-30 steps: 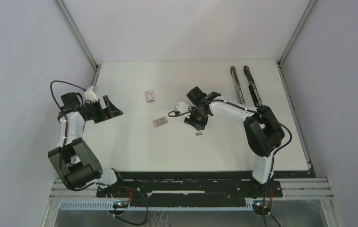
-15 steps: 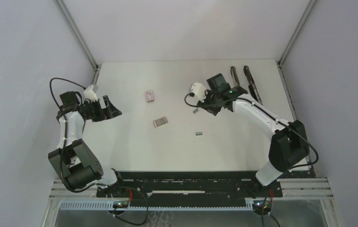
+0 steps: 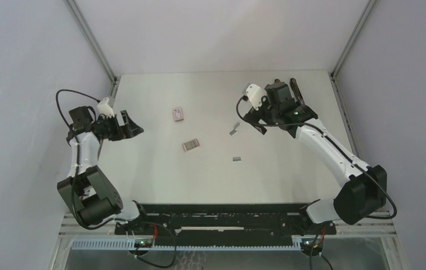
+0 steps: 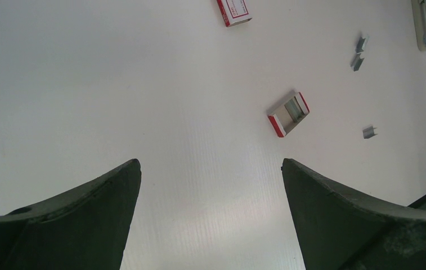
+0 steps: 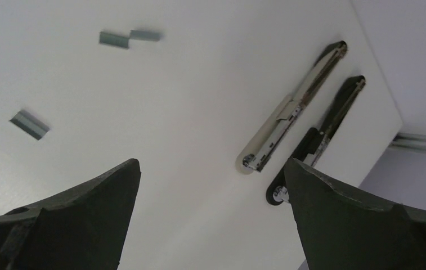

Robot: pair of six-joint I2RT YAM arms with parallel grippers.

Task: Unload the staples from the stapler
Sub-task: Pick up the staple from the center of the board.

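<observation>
The staples lie loose on the bench [image 3: 160,180], out of the staplers. One strip [image 3: 233,129] is right of centre, just off the right gripper's tips. A shorter strip [image 3: 236,159] is nearer the near edge. The right gripper [image 3: 252,120] hovers with its fingers spread wide and nothing between them, and the left gripper [image 3: 132,125] by the left edge is spread and empty too.

The bench is bare along its near and far edges and in the middle left. A closed red-and-white box [image 3: 178,114] and an open box tray [image 3: 191,145] sit near the centre, apart from each other.

From above, the right arm hides most of the staplers [image 3: 295,84] by the far right corner. The right wrist camera shows two staplers, a pale one and a black one side by side. It also shows the farther strip [image 5: 129,38] as two offset pieces. The left wrist camera shows grey metal inside the tray [image 4: 288,114].
</observation>
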